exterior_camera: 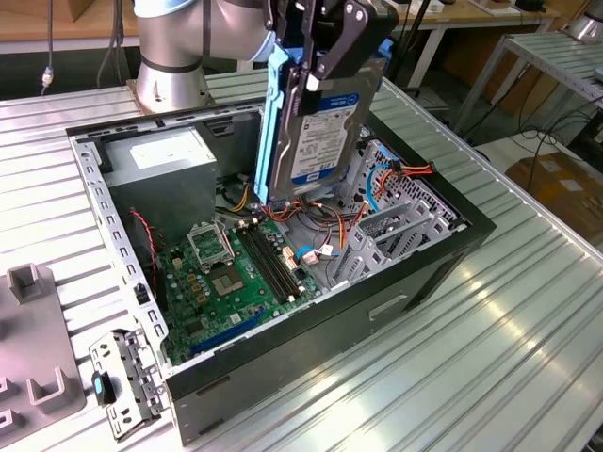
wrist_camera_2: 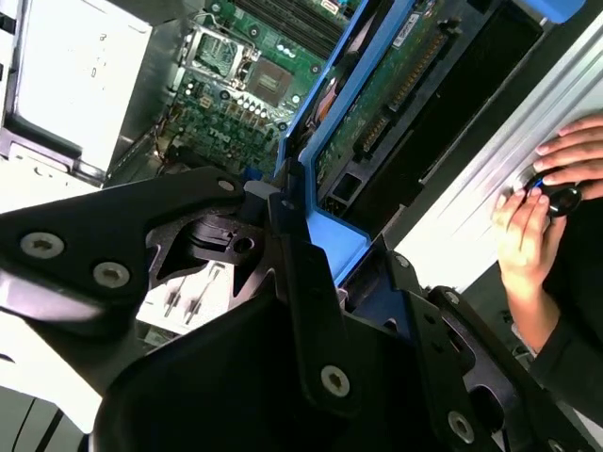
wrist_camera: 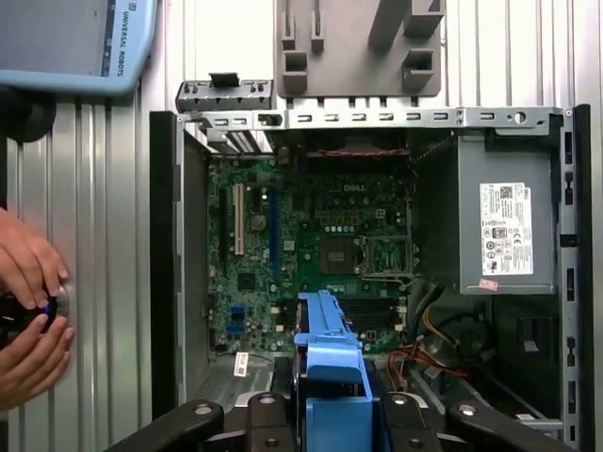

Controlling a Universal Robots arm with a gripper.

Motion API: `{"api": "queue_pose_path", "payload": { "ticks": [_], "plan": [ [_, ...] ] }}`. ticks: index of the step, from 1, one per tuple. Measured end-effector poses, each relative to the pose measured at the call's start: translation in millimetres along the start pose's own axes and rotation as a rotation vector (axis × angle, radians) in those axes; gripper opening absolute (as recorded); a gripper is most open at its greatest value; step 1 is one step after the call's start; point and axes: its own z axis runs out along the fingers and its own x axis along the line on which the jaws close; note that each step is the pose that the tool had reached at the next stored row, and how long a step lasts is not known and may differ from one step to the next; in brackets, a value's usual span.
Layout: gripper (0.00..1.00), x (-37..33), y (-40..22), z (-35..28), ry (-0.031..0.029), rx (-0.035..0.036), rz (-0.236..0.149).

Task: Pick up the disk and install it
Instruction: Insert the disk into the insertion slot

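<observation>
Gripper (exterior_camera: 318,75) is clenched on the disk (exterior_camera: 330,132), holding it upright, label face toward the exterior view's right. It hangs over the open case (exterior_camera: 377,311), and its lower edge is well above the cables (exterior_camera: 320,212), between the mobo (exterior_camera: 226,273) and the drive cage (exterior_camera: 400,226). In both wrist views the blue carrier points down into the case.

My worries, all judgement calls:

- Snag. The orange/red cables sit under the disk's lower edge. Going straight down could catch one and tug a connector, or tilt the disk in the grip.
- Slip. The fingers seem to pinch near the top w/ most of the disk hanging below. The plastic carrier could flex, so any side knock may rotate it or drop it onto the mobo.
- Misalign. The disk is on edge and the cage is off to the exterior view's right, so a bad approach angle could jam the carrier tabs on the metal.
- Person. Hands (wrist_camera: 28,273) are on the table (exterior_camera: 528,311) just beside the case wall, holding a small dark object I can't ID. A swing that way puts them in reach of the arm.
</observation>
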Motion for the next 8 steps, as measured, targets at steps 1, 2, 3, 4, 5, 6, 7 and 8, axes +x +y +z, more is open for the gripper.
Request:
{"api": "queue_pose_path", "payload": {
  "ticks": [1, 2, 3, 4, 5, 6, 7, 8],
  "plan": [
    [0.37, 0.0, -4.0, 0.4, 0.0006, -0.0001, 0.0],
    [0.37, 0.1, -10.4, 1.2, 0.0007, 0.0001, 0.0],
    [0.37, 0.0, -14.4, 1.5, 0.0009, 0.0, 0.0],
    [0.37, 0.0, -20.0, 2.0, 0.001, 0.0, 0.0],
    [0.37, -0.1, -27.0, 2.5, 0.0012, 0.0, 0.0],
    [0.37, -0.1, -34.6, 3.2, 0.0011, 0.0001, 0.0],
    [0.37, -0.2, -38.8, 3.4, 0.0013, 0.0001, 0.0],
    [0.37, -0.2, -42.8, 3.6, 0.0013, 0.0001, 0.0]
  ]
}}
